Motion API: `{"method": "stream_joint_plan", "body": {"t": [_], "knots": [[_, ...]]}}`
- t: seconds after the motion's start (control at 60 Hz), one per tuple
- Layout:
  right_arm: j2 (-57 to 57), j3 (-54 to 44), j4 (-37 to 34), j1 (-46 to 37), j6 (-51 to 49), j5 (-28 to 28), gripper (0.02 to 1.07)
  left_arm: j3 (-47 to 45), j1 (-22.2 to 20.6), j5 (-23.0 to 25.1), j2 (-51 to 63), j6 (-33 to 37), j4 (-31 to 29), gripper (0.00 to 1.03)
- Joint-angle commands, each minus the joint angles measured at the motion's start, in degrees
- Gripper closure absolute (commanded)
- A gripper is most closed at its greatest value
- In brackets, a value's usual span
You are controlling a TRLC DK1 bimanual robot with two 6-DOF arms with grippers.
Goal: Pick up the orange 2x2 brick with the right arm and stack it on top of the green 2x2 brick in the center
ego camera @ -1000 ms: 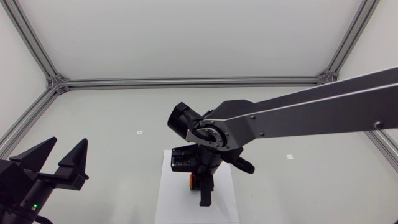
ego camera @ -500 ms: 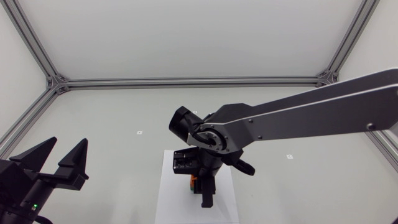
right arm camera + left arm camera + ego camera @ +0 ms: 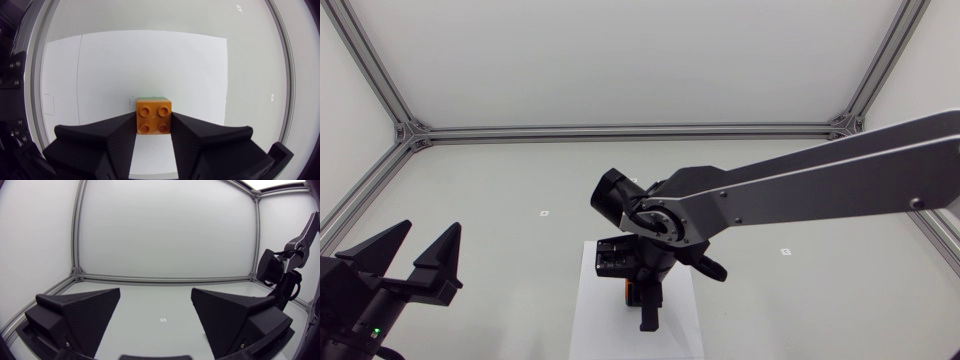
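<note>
Our right gripper clamps the one orange 2x2 brick directly over the one green brick on a white sheet; our left gripper rests well aside, fingers wide apart.

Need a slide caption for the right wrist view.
Right gripper shut on the orange 2x2 brick, held over the green 2x2 brick on the white sheet.
</note>
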Motion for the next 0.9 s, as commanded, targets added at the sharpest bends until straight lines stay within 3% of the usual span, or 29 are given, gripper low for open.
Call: {"method": "stream_joint_plan", "body": {"t": [0.0,0.883], "knots": [[1.67,-1.58,0.20,0.32,0.40,-0.22,0.80,-2.35,-0.31,-0.17,-0.10,-1.07,-0.56,0.04],[-0.79,-2.90,0.64,1.38,0.66,-0.92,0.80,-2.35,-0.31,-0.17,-0.10,-1.15,-0.56,0.04]]}}
